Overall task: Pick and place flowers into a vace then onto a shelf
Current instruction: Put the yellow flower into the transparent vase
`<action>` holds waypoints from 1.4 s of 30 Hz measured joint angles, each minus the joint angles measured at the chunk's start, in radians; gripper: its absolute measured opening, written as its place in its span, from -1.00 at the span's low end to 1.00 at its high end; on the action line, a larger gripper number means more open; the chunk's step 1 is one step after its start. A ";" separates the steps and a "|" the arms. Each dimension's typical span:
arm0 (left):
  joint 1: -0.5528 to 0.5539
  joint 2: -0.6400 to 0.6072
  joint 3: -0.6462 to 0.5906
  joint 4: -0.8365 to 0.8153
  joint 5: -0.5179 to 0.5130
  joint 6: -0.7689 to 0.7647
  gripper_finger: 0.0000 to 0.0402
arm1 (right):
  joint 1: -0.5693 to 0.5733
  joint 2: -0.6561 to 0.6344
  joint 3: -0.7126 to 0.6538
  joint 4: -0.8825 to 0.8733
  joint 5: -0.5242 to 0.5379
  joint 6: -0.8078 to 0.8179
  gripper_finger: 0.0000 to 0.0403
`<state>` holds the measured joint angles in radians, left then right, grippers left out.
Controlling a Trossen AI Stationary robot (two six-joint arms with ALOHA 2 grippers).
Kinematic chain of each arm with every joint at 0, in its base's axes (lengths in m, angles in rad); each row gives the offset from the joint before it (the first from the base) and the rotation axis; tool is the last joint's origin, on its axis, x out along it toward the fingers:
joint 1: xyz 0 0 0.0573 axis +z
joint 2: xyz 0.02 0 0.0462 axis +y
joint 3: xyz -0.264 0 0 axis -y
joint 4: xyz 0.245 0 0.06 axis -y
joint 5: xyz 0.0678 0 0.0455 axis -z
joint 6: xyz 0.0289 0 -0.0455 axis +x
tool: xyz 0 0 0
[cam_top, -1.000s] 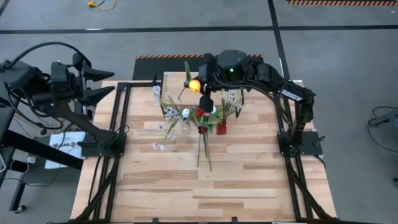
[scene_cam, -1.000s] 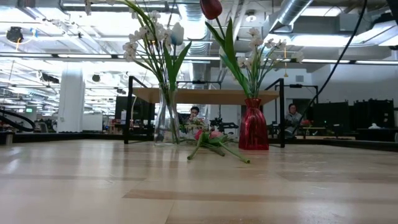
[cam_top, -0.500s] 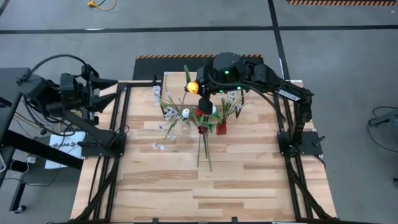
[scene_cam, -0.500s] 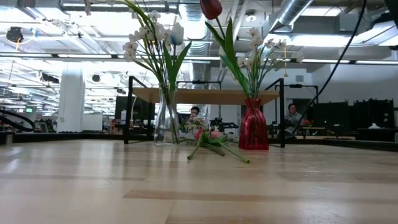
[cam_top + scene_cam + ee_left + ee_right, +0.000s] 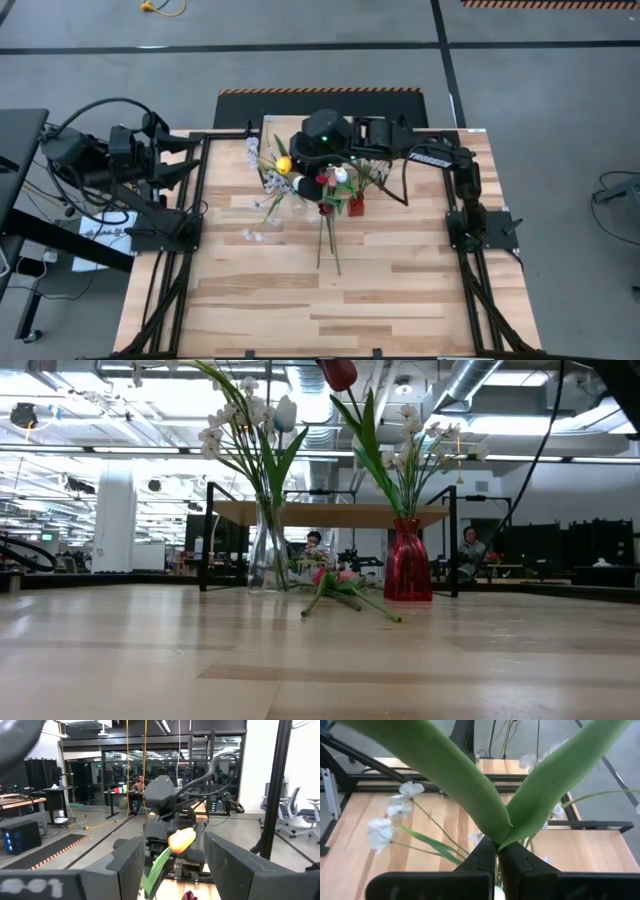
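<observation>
Right gripper clamped on orange tulip, arm stretched across above clear vase near shelf. Left gripper spread apart, raised beside table's left edge.

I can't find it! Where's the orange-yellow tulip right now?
In the high view, the orange-yellow tulip is up in the air, held by the right end effector, above the clear vase at the table's far middle.

Right hand holds orange-yellow tulip above vases — left arm aside.
</observation>
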<state>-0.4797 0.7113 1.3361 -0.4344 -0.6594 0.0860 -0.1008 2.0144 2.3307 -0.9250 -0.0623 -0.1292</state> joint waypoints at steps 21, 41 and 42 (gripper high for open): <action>0.000 0.000 0.000 -0.002 0.000 0.009 -0.04 | -0.024 0.117 0.001 -0.068 0.007 -0.003 -0.92; 0.000 0.000 0.000 -0.001 -0.001 0.024 -0.04 | -0.020 0.103 0.022 -0.218 -0.026 -0.029 -0.08; 0.000 0.000 0.000 -0.001 -0.001 0.024 -0.04 | -0.020 0.096 0.022 -0.235 -0.021 -0.030 -0.07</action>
<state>-0.4797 0.7116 1.3365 -0.4358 -0.6601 0.1097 -0.1204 2.1108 2.3524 -1.1598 -0.0829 -0.1590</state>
